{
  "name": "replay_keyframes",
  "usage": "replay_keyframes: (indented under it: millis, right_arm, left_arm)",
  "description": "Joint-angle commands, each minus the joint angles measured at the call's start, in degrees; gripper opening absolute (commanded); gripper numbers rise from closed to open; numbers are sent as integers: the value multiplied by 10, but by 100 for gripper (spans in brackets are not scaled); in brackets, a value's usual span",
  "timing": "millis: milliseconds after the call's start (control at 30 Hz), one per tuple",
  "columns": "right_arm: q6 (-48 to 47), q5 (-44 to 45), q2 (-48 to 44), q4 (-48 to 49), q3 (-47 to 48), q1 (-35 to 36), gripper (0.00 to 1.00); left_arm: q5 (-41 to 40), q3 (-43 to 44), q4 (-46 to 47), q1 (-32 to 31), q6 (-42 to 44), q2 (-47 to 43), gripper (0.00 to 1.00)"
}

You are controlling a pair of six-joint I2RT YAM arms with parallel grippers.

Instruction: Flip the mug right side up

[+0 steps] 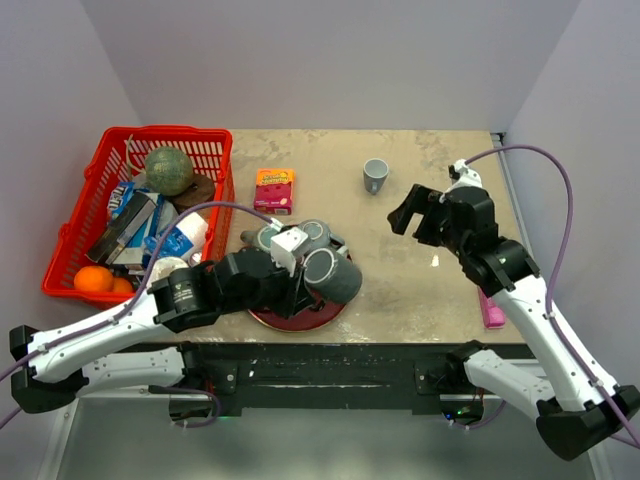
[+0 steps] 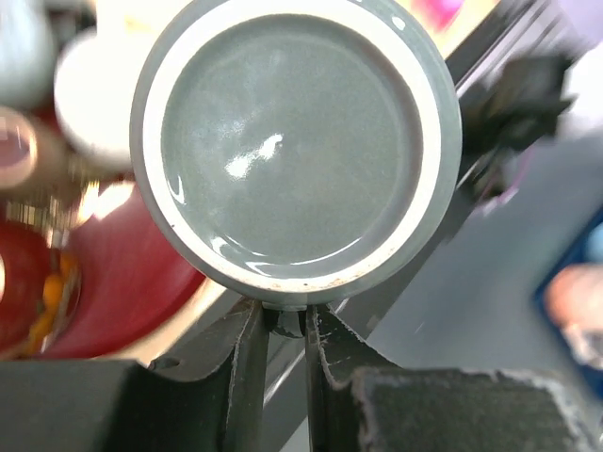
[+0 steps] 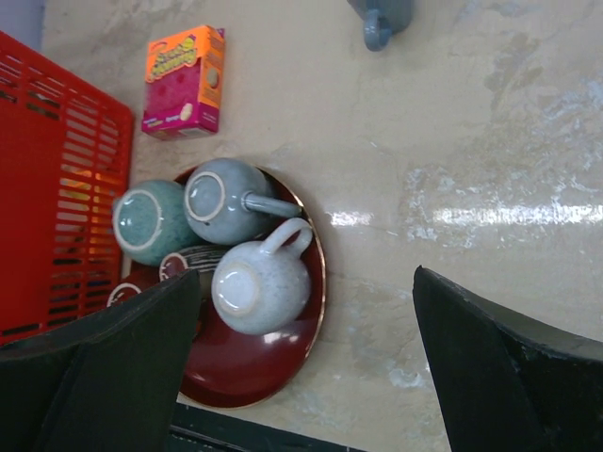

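Left gripper (image 2: 283, 320) clenched on dark grey mug (image 2: 297, 151), glossy base white-ringed, tipped sideways

We see a beige, stained table (image 1: 420, 290) with a red plate (image 1: 322, 314) near its front edge. Left of the plate stands a red basket (image 1: 70, 245). Behind the plate lies an orange-pink box (image 1: 274, 190). Farther behind it, to the right, is a small grey mug (image 1: 375, 175). Well to the right of the plate lies a flat pink thing (image 1: 491, 310).

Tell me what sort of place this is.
Probably a robot lab test cell: plain walls box in a table, two arms are bolted to its edge, and a red basket holds props.
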Motion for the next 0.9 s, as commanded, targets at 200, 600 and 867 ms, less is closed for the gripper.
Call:
replay_keyframes:
  millis: [200, 600, 867]
  right_arm:
    - [-9, -69, -80, 70, 66, 0, 98]
    - [21, -336, -144, 240, 17, 0, 99]
    - [85, -410, -127, 314, -16, 1, 95]
  left_arm:
    - [-62, 139, 185, 27, -12, 68, 0]
    - [111, 168, 338, 144, -57, 100, 0]
    - [175, 174, 428, 144, -109, 98, 0]
